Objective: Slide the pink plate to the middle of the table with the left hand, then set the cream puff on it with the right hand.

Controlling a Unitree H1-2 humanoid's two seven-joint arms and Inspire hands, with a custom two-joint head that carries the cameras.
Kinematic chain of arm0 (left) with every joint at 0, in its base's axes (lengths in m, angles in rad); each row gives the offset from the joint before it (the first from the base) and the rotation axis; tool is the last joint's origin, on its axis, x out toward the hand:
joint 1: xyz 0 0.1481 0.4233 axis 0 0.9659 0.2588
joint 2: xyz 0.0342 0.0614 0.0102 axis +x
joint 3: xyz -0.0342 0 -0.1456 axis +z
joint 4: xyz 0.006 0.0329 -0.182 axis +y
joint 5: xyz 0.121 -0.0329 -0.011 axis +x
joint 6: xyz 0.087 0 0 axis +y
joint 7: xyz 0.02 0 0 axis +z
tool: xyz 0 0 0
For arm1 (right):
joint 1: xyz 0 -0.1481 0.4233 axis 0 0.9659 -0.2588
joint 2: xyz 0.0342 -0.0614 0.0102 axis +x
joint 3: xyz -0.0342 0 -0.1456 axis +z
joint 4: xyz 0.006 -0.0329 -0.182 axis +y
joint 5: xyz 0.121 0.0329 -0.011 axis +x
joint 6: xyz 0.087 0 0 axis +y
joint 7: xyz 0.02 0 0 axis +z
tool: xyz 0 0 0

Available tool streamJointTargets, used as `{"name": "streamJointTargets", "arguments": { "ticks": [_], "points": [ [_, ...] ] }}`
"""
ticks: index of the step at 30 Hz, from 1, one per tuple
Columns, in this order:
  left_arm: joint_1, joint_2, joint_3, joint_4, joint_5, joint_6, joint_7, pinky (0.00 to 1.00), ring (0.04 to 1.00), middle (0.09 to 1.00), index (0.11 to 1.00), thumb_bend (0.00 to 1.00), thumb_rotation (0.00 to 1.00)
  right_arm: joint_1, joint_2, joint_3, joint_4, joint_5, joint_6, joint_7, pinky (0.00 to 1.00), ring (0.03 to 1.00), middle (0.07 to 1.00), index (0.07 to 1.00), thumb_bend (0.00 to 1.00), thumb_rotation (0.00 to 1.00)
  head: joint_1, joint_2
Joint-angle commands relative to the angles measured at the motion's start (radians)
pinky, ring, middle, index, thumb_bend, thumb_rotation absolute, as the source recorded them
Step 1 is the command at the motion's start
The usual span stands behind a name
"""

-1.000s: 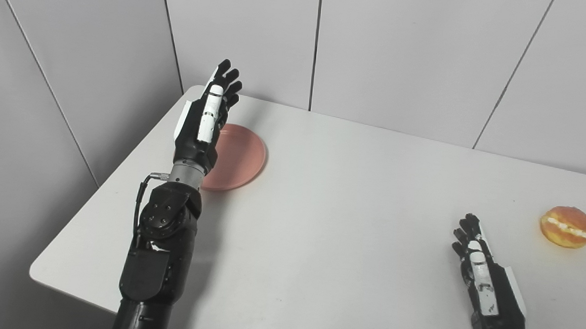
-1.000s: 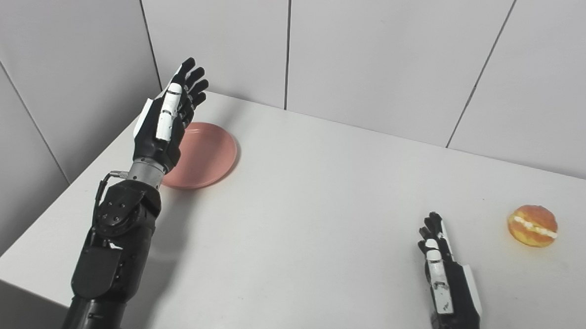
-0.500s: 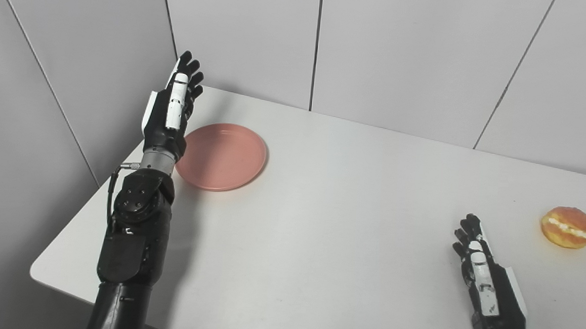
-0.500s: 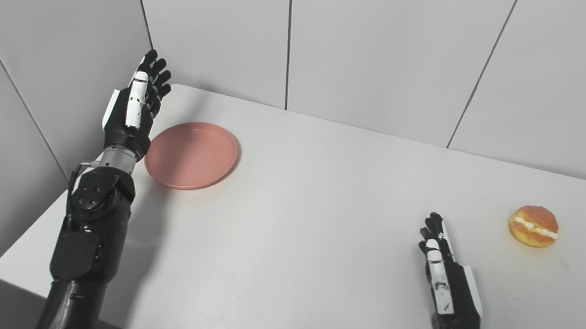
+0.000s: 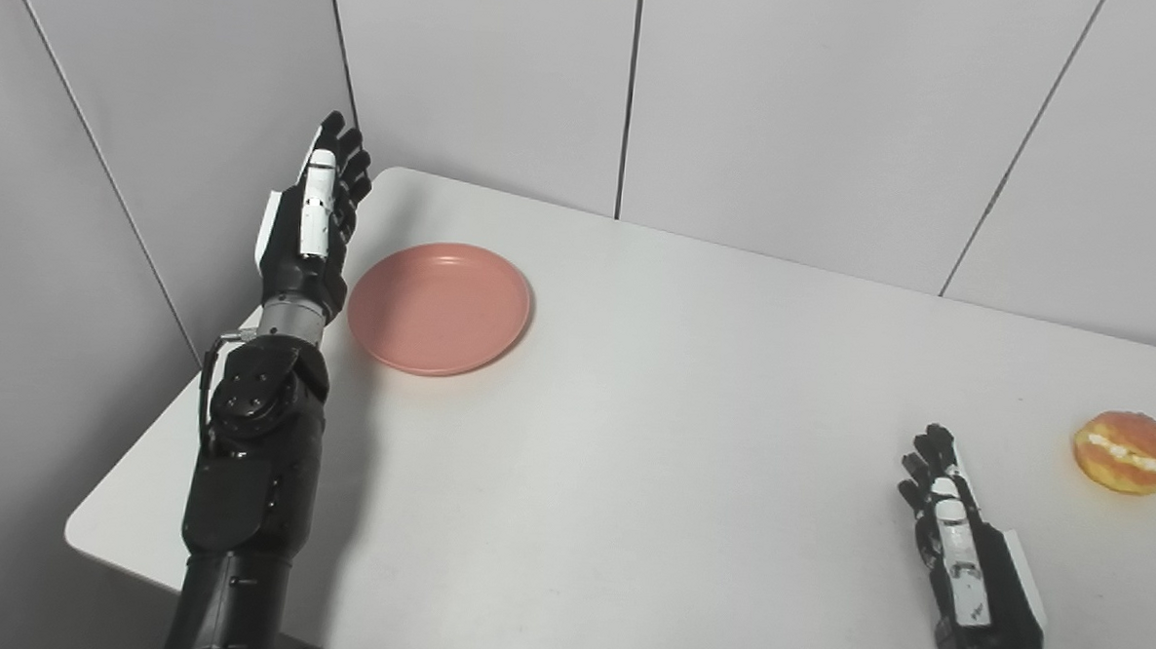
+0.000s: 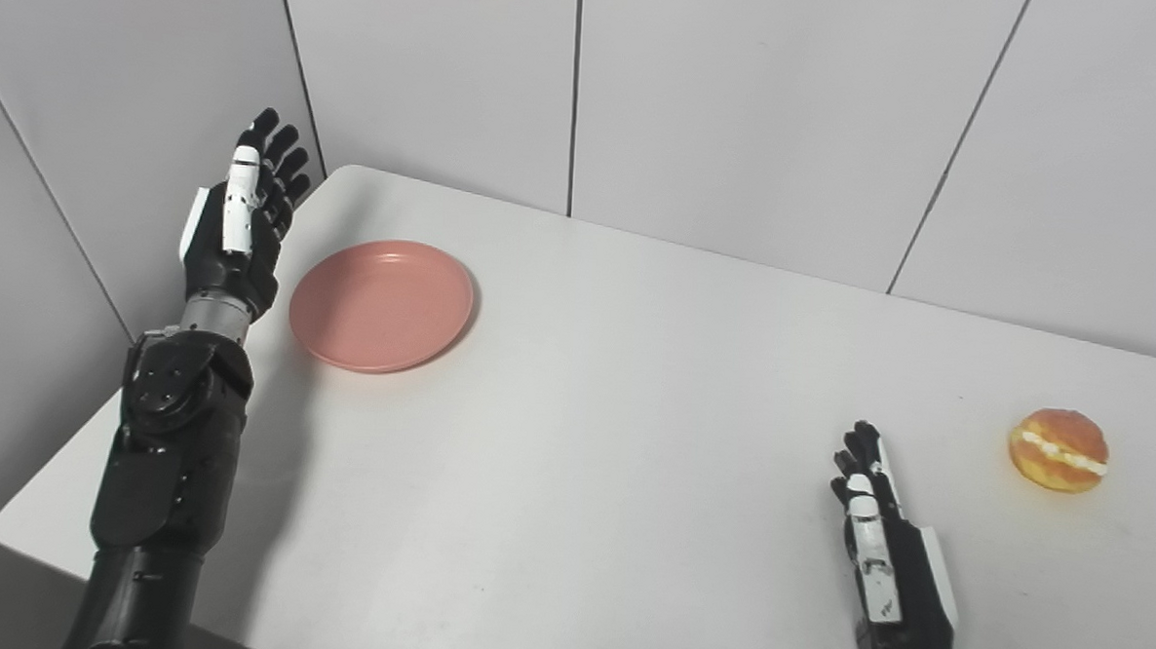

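Fingers of left hand: extended, loosely spread, empty, raised just left of pink plate; plate lay far-left on worktop, rightward push required.

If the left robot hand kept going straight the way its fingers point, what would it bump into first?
Probably the grey wall at the table's far left corner. The left robot hand points up and away, beside the pink plate, not at it. Depth is hard to judge, so that is a guess.

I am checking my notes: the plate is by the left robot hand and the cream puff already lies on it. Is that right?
Not quite. The plate is by the left robot hand, but it is empty; the left eye view shows the cream puff on the table, far right.
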Motion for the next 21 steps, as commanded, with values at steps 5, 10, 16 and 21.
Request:
{"name": "streamJointTargets", "arguments": {
  "ticks": [5,10,16,21],
  "points": [
    [-0.040,0.050,0.018,0.033,-0.019,-0.057,-0.003,1.00,0.985,0.985,0.962,0.44,1.00,0.018,0.001,-0.006,0.031,0.011,-0.004,-0.004,1.00,0.994,1.000,1.000,0.17,1.00,0.000,-0.001],
    [-0.042,0.061,0.027,0.069,-0.036,-0.064,-0.004,1.00,0.989,0.987,0.961,0.44,1.00,0.020,0.002,-0.005,0.022,0.006,0.003,-0.008,1.00,0.993,1.000,1.000,0.16,1.00,0.000,-0.001],
    [-0.042,0.074,0.037,0.119,-0.046,-0.068,0.002,1.00,0.985,0.982,0.959,0.42,1.00,0.019,-0.001,-0.007,0.025,0.015,0.000,-0.002,1.00,0.995,1.000,1.000,0.16,1.00,0.002,0.003],
    [-0.041,0.077,0.042,0.157,-0.056,-0.076,0.001,1.00,0.984,0.984,0.963,0.41,1.00,0.018,-0.002,-0.007,0.025,0.017,0.006,-0.003,1.00,0.996,1.000,1.000,0.17,1.00,0.002,0.004]
  ]
}}
